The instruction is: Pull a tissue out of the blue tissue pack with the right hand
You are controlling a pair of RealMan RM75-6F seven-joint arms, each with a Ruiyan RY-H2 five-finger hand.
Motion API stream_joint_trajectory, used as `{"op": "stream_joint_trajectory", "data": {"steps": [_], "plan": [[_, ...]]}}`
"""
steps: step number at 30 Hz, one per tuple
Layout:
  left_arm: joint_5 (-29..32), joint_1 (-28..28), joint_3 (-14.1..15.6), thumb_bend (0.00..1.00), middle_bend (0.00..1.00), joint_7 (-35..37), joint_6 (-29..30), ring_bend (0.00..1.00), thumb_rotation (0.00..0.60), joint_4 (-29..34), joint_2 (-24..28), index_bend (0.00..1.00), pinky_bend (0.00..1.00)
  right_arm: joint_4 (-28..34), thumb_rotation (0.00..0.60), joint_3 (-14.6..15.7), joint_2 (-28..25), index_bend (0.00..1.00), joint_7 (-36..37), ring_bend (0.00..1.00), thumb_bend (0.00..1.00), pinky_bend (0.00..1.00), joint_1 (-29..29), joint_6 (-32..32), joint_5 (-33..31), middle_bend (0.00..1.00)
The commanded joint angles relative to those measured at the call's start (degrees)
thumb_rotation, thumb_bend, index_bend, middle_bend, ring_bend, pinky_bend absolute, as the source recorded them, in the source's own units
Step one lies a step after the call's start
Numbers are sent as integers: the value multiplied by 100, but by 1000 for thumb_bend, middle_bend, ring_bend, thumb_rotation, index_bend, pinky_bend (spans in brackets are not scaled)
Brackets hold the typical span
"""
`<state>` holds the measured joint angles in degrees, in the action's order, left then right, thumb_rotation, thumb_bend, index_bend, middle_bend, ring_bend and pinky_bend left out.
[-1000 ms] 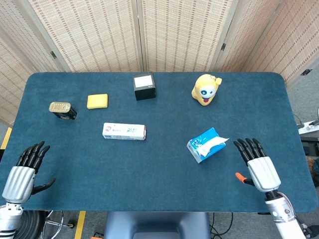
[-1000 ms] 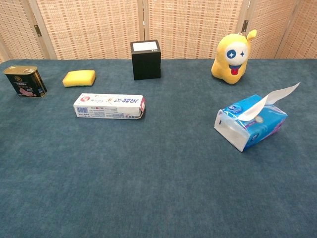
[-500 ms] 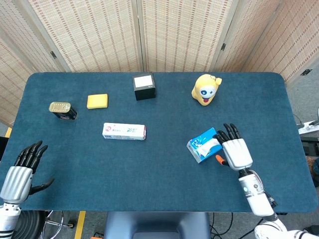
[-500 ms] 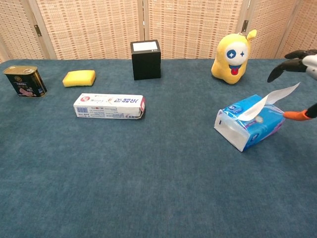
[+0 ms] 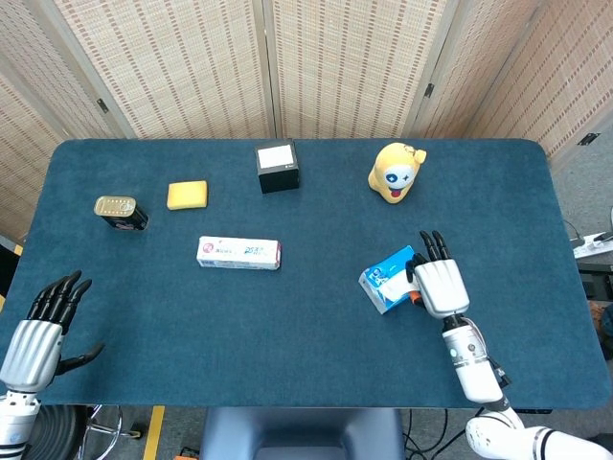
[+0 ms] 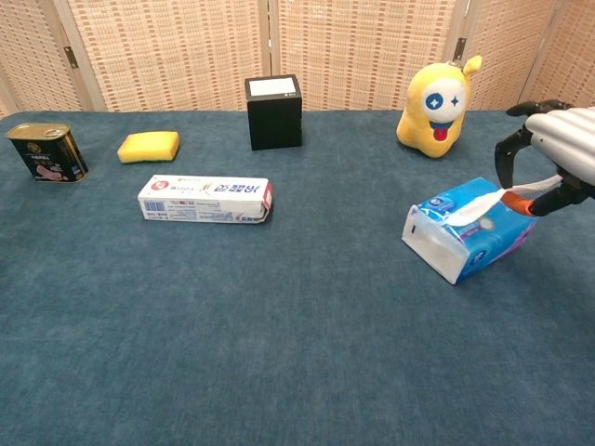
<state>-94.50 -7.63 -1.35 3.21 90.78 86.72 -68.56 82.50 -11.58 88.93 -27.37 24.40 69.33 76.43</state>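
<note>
From the head view, the right hand [image 5: 439, 284] is seen parked right over the far end of the blue tissue pack [image 5: 388, 278], so the reach looks done but nothing's been pulled out yet. The pack lies on the table [image 5: 316, 326] just to the left of the hand, partly tucked under its fingers. Whether anything is actually grabbed can't be told from up here. The left hand [image 5: 43, 326] is held released, fingers apart, off at the table's near corner.

In the chest view, the tissue [image 6: 483, 203] sticking out of the pack is reached by the right hand's fingers [image 6: 509, 153] and orange-tipped thumb. It looks pinched, though that's a guess. The pull itself is what's left. The pack appears soft, plastic-wrapped, and tilted.
</note>
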Motion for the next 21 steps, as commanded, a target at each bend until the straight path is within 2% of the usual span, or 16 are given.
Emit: {"op": "stream_joint_trajectory", "data": {"steps": [1,6,9,15,21], "plan": [[-4,2,-1,222,0,-5,7,0,600,3,0,0,142,-76,600,7,24,684,133,92,378,19,-14,118,49,502],[-13,3,5,222,0,-35,5,0,600,0,-8,0,142,-165,600,48,-12,712,393,124,384,50,-67,302,164,529],[-16,1,6,222,0,-54,1,0,600,3,-13,0,142,1,600,79,-154,712,631,125,384,51,-129,475,320,529],[-6,6,0,221,0,-57,9,0,600,4,-14,0,142,760,600,265,-735,712,1214,126,383,51,-438,1295,1115,529],[-21,7,3,222,0,-99,15,0,600,12,-21,0,142,1158,600,716,-1249,712,1958,132,382,51,-956,2356,2146,529]]}}
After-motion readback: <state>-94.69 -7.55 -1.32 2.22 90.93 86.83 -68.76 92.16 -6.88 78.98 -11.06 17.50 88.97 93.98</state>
